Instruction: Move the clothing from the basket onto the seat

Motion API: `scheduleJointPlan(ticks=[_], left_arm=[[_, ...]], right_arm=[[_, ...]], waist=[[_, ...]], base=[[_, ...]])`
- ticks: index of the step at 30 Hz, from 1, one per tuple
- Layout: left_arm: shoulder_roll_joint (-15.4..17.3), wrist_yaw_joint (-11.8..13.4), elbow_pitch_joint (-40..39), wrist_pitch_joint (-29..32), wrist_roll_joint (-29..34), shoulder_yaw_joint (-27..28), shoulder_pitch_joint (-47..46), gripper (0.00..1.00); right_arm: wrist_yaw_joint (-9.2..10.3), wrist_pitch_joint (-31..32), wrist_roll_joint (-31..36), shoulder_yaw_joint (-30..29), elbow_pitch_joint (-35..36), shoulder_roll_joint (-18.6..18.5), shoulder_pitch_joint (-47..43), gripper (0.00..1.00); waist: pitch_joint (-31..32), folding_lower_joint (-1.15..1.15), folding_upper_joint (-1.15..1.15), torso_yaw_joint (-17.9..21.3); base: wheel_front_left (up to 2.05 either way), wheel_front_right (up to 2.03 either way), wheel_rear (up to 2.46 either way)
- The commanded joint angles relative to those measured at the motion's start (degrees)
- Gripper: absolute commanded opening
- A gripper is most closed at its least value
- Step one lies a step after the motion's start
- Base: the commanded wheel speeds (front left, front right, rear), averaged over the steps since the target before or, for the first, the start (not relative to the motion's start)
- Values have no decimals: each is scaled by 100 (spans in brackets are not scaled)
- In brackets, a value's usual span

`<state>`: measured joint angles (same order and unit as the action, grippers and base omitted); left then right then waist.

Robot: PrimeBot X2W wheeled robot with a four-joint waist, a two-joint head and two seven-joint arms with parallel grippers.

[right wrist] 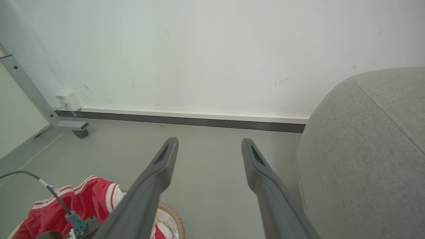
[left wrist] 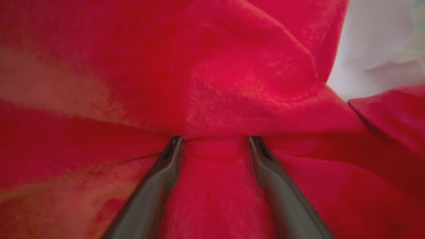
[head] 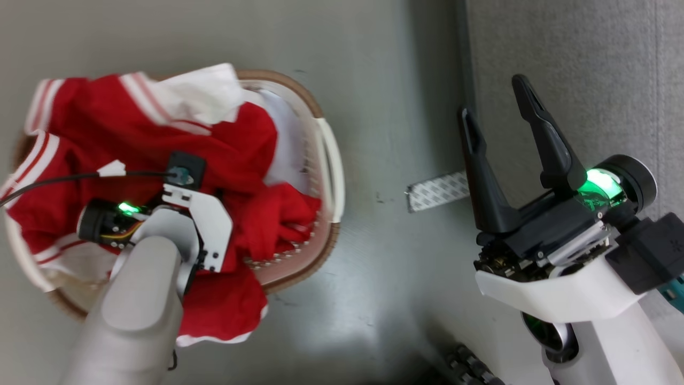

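Strip (head: 437, 191) — between basket (head: 333, 160) and seat (head: 577, 53)

I'm looking at the clothing (head: 235, 139) in bright red, with white sleeve parts and thin white stripes running along the cuffs. The basket (head: 335, 176) is showing cream-white on its perforated side and brown along the rim. I'm reading the floor (head: 385, 80) as glossy grey-green, and a strip of tape (head: 437, 191) on it is showing white with a fine grey dot pattern. The seat (head: 577, 64) is coming through plain light grey. The right gripper (head: 492, 96) is showing black fingers over a white shell, with a green light glowing at the wrist. The left gripper (left wrist: 215, 137) is showing dark grey fingers against solid red. I'm seeing the wall (right wrist: 212, 49) as white over a dark grey skirting (right wrist: 186, 121).
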<state>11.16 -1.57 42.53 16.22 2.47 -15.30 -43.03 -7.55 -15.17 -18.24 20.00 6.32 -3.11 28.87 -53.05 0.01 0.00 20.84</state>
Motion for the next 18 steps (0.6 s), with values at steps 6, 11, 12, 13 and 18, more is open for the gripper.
scheduleJointPlan(ticks=[6,11,12,13,18], left_arm=[[-104,-77,316,-174,-115,-106,-91,0],[-311,-200,299,-616,-249,-154,-177,0],[-354,-232,295,-709,-289,-169,-154,0],[-375,-248,295,-810,-325,-182,-122,0],[-609,-336,302,-1302,-610,-246,226,0]], right_arm=[[12,2,-183,-133,101,25,-203,100],[12,2,-151,-266,-38,24,-197,100],[12,2,-157,-281,-64,23,-202,100],[12,2,-157,-293,-111,22,-216,100],[12,2,-75,-492,-409,15,-496,100]], waist=[[-247,-1,0,282],[23,-1,0,90],[112,-1,0,41],[212,-1,0,-3],[1074,-1,0,-357]], base=[[0,0,0],[0,0,0],[0,0,0],[0,0,0],[0,0,0]])
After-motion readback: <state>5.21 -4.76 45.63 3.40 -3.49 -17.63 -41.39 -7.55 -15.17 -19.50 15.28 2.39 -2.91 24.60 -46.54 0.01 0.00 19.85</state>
